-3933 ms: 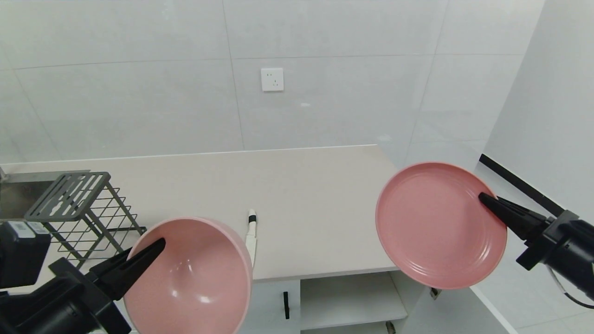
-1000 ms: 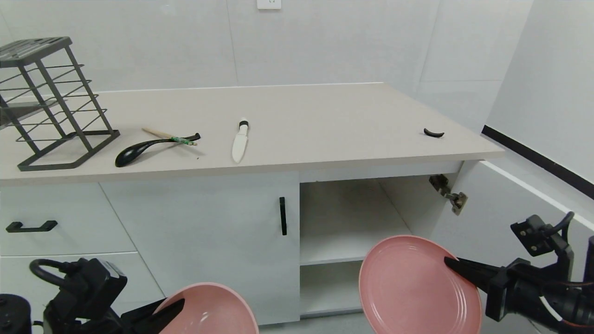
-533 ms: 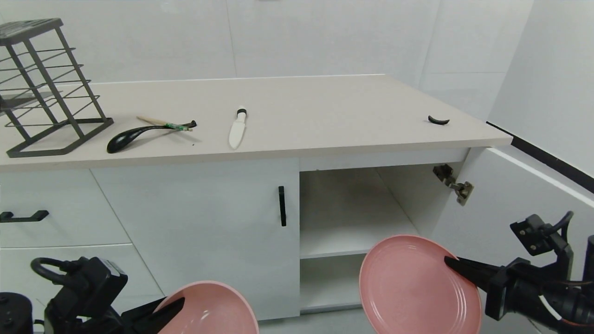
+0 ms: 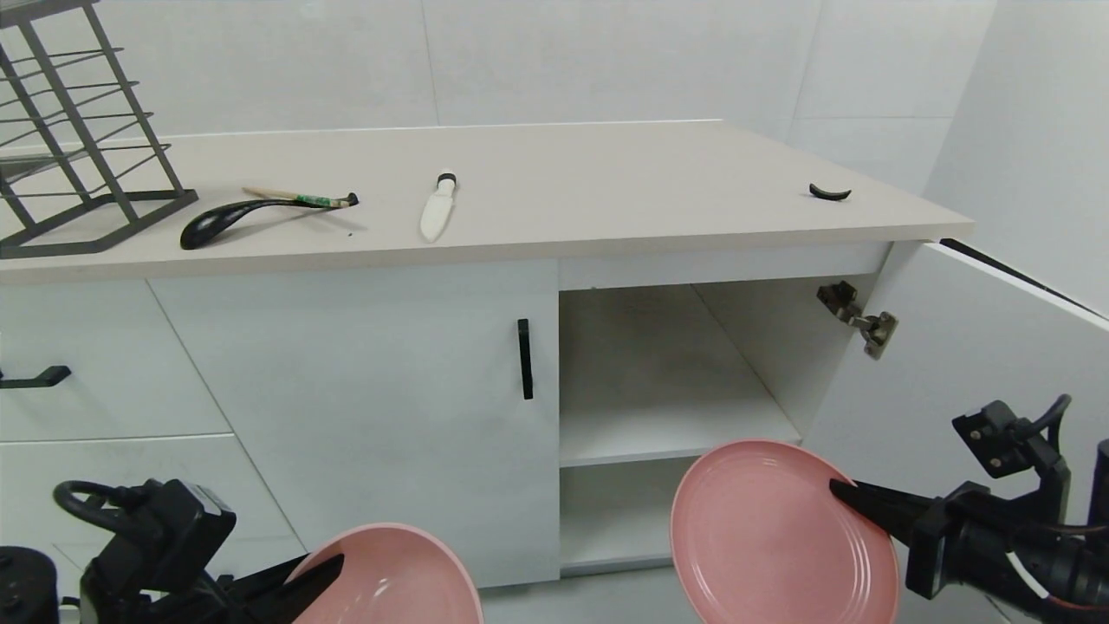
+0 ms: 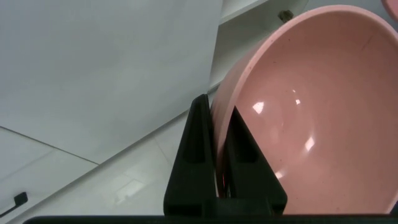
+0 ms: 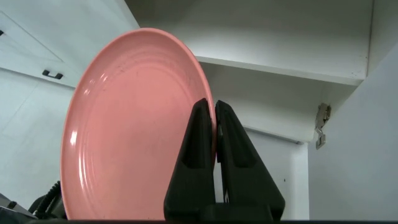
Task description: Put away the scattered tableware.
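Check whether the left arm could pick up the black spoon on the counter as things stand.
Probably not. The left gripper is shut on the pink bowl and sits low, below the countertop, while the black spoon lies up on top. It would need to set the bowl down first.

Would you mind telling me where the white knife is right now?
In the head view the white knife lies on the countertop, to the right of the black spoon and chopsticks, above the closed cabinet door.
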